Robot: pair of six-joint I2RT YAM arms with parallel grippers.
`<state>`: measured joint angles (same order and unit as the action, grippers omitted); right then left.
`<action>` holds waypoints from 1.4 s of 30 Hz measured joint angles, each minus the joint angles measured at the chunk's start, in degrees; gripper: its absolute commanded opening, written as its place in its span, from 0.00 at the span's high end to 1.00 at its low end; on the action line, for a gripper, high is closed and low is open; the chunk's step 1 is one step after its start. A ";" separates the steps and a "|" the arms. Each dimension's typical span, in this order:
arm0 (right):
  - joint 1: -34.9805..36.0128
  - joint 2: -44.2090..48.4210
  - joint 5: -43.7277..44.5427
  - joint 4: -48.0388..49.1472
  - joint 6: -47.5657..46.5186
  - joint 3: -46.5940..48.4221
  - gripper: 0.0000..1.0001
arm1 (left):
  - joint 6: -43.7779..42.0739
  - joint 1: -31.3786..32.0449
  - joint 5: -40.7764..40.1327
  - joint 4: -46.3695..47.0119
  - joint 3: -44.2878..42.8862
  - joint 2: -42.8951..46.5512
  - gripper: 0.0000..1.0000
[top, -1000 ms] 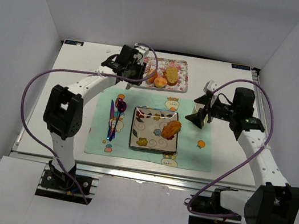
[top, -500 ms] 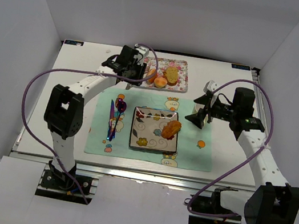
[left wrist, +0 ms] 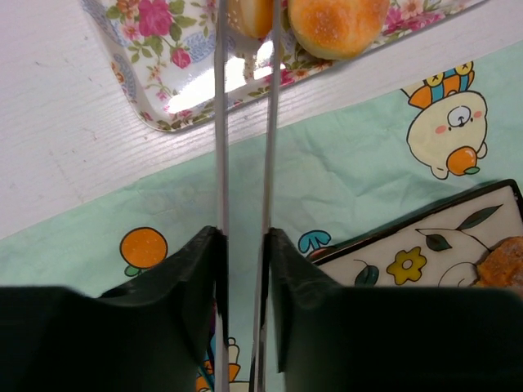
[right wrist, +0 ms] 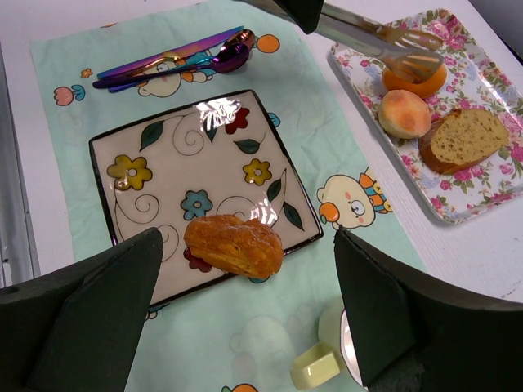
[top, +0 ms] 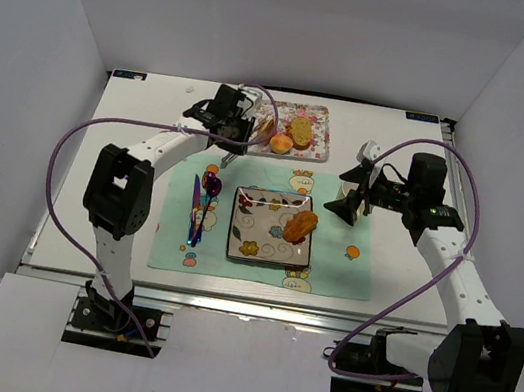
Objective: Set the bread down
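The left hand (left wrist: 243, 249) is clamped on a pair of metal tongs (left wrist: 221, 122), its fingers pressing the two long blades close together. The tongs reach out to the flowered tray (top: 321, 137) at the far middle of the bench (top: 141, 134). Their tips sit either side of the orange bun (right wrist: 413, 80) at the tray's near-left corner. From where I stand I can't tell whether the blades are actually pinching it. The bun is on the tray, not lifted clear.

Next to it on the tray lie a paler bun (right wrist: 404, 113), just beside the orange one, and a cut slice of bread (right wrist: 462, 139) further along.

Nearer, a mint placemat (top: 340, 271) with cartoon prints carries a square flower-painted plate (right wrist: 163, 188). A browned pastry (right wrist: 234, 245) lies on the plate's right side. Shiny rainbow-coloured cutlery (top: 201, 208) lies on the mat just left of the plate.

The right hand (top: 345, 207) hangs over the right part of the mat, well apart from the tray, its fingers spread wide with nothing between them. A pale cup (right wrist: 317, 365) stands just below it.
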<state>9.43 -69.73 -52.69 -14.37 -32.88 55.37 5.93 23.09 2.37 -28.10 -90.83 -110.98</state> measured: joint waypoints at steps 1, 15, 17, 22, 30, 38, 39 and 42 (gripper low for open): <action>0.00 0.00 0.00 0.00 -0.02 0.00 0.11 | -0.07 0.00 0.00 -0.17 0.00 -0.22 0.68; 0.00 0.00 -0.17 0.00 0.81 0.00 0.11 | 0.42 0.00 -0.26 -0.31 0.17 0.66 1.00; 0.00 0.00 -0.17 0.00 0.83 0.00 0.10 | 0.57 0.00 -0.57 -0.33 0.61 2.01 1.00; 0.00 0.00 -0.20 0.00 0.85 0.00 0.11 | 1.40 0.00 -1.97 0.31 4.79 10.51 1.00; -0.04 0.07 -1.40 -0.48 -0.68 0.00 0.11 | 5.18 1.49 6.29 3.39 23.58 32.24 1.00; -0.04 0.37 -3.04 -1.22 -2.12 0.00 0.11 | 11.13 15.72 11.08 0.94 43.32 43.52 1.00; -0.04 0.37 -3.21 -1.55 -2.23 0.02 0.11 | 11.52 16.46 10.86 0.83 43.89 44.04 1.00; -0.04 0.37 -3.52 -2.29 -2.27 0.02 0.11 | 12.44 17.62 9.42 0.76 44.30 44.81 0.87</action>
<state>9.39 -69.36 -56.21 -16.67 -35.16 55.40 18.37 40.71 11.79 -27.33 -46.52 -66.17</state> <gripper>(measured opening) 0.895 0.367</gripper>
